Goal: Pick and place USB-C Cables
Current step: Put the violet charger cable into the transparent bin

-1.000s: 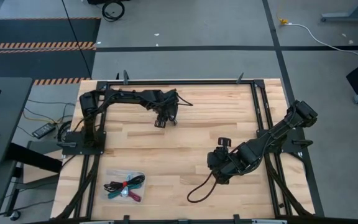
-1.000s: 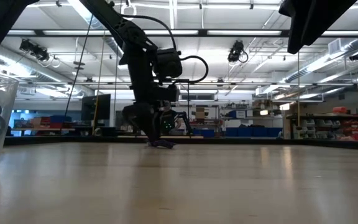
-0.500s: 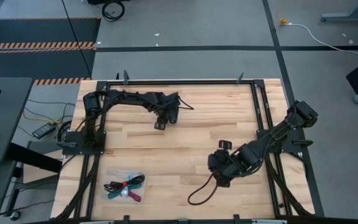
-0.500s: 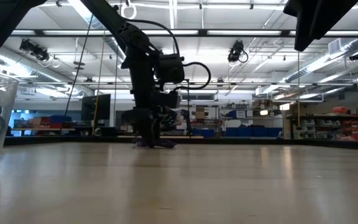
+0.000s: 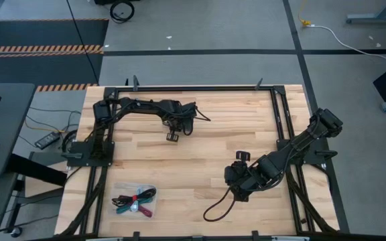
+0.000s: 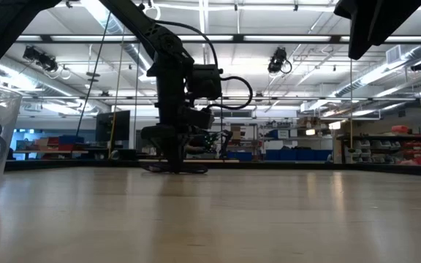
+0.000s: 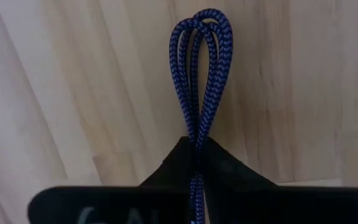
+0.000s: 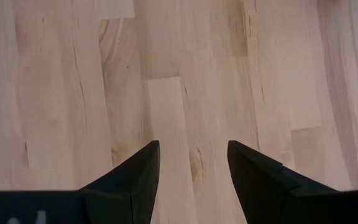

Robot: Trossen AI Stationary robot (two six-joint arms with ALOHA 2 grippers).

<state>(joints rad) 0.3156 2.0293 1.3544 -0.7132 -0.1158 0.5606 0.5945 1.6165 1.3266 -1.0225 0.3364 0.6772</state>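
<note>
Over the far left part of the counter (image 5: pixel 200 144) the left arm has swung a touch further along and dropped low, and its pincer (image 5: pixel 173 136), spread wide a second ago, has now snapped together on the purple-blue USB-C cable (image 7: pixel 202 68) lying there. From its own wrist I see the braided loop poking out past the pinched tips, flat against the wood, so the pick looks made and lifting comes next. The right pincer (image 8: pixel 191 171) hangs parted over bare boards at the near right, grasping nothing. The other cables (image 5: pixel 134 200) sit bundled at the near left edge
</note>
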